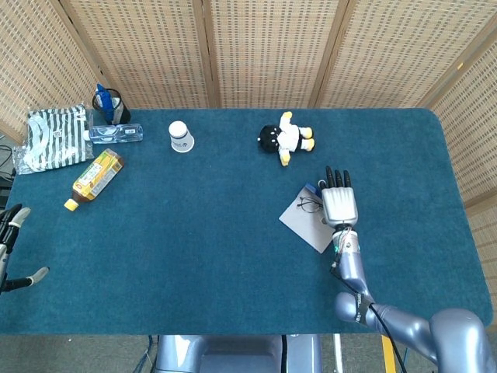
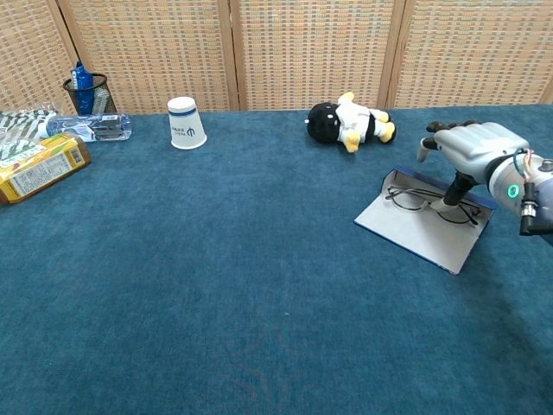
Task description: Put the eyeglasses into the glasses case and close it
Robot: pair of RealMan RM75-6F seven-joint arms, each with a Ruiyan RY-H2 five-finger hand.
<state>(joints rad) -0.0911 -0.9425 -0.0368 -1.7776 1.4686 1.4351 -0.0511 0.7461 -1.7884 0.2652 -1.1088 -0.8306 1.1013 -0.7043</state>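
Observation:
The eyeglasses (image 2: pixel 429 205) lie folded on the glasses case (image 2: pixel 413 232), a flat grey open case with a blue back edge, at the table's right. In the head view the eyeglasses (image 1: pixel 309 205) sit on the case (image 1: pixel 298 223) just left of my right hand (image 1: pixel 339 203). My right hand (image 2: pixel 473 149) hovers over the right end of the frame, fingers spread, its thumb reaching down to the frame. It grips nothing. My left hand (image 1: pixel 9 247) hangs off the table's left edge, fingers apart and empty.
A black-and-white plush toy (image 2: pixel 350 121) lies behind the case. A paper cup (image 2: pixel 185 123) stands upside down at the back. At the far left are a drink bottle (image 1: pixel 96 177), a water bottle (image 1: pixel 115 133), a mesh pen holder (image 1: pixel 111 105) and a striped bag (image 1: pixel 54 136).

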